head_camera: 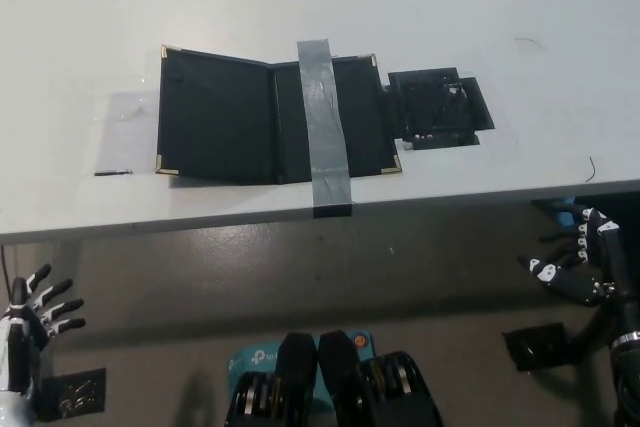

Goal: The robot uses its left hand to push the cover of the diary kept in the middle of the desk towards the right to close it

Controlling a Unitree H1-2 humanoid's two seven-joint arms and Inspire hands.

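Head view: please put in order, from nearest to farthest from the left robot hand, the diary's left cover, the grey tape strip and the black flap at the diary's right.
Measured from the left robot hand, low at the picture's left:
1. Diary's left cover, on the left side of the desk's middle.
2. Grey tape strip, running across the right half of the diary.
3. Black flap, beyond the diary's right edge.

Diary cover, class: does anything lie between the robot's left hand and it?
Nothing visible on the desk blocks it. The left hand sits below the desk edge, the diary cover lying open above it.
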